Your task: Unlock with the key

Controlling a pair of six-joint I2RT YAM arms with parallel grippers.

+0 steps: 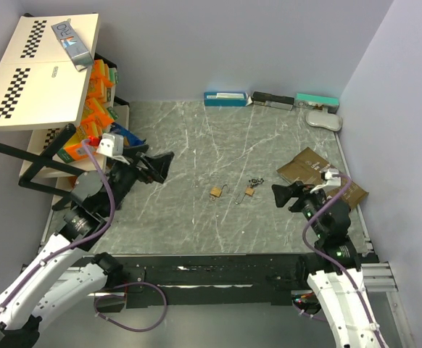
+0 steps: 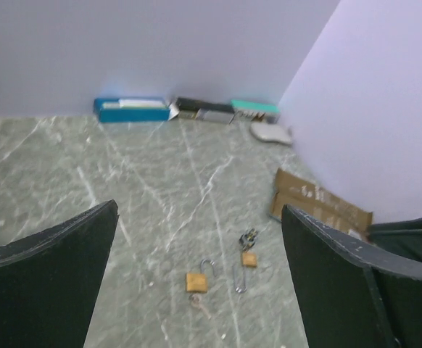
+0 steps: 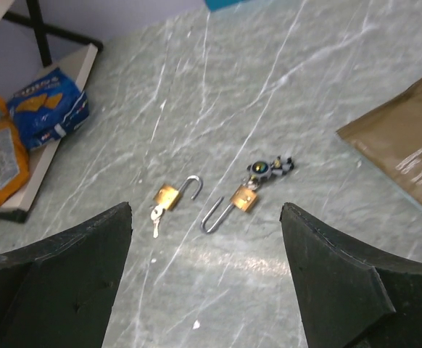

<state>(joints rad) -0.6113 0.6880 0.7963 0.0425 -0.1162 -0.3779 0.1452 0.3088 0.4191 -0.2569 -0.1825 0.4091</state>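
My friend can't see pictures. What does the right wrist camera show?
A small brass padlock with a key at its base lies beside a second padlock with a dark keyring, both shackles open, on a grey marble table. The open right claw frames them.

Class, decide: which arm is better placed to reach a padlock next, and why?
Right, probably. The right claw, open, sits closest to the keyring padlock; the left claw is farther away.
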